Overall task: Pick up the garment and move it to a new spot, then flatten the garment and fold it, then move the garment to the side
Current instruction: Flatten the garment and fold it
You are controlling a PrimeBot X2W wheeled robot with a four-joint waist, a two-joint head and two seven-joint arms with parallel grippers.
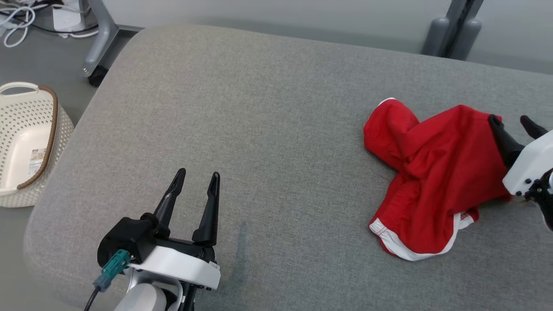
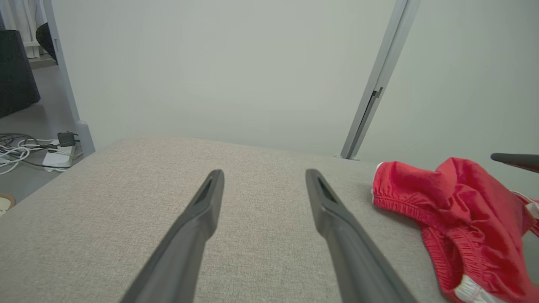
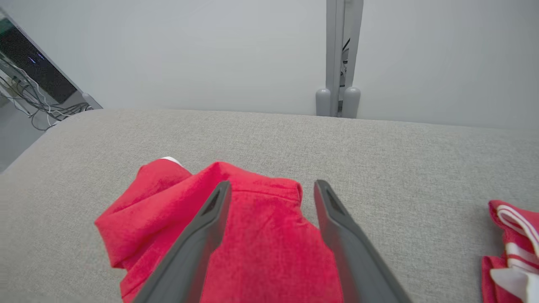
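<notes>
The garment (image 1: 427, 172), red shorts with white trim, lies crumpled on the right side of the grey padded table (image 1: 259, 108). My right gripper (image 1: 510, 120) hovers at the garment's right edge. It is open, and in the right wrist view red cloth (image 3: 139, 219) lies under and between the spread fingers of that gripper (image 3: 273, 185). A red and white striped bit of cloth (image 3: 509, 244) shows at that view's right edge. My left gripper (image 1: 198, 173) is open over bare table at the lower left, far from the garment (image 2: 459, 198). Nothing sits in the left gripper (image 2: 264, 172).
A cream perforated basket (image 1: 26, 142) stands on the floor left of the table. Cables (image 1: 17, 21) and a grey frame leg on a caster (image 1: 97, 43) are at the far left. A grey post (image 1: 453, 30) rises behind the table's far edge.
</notes>
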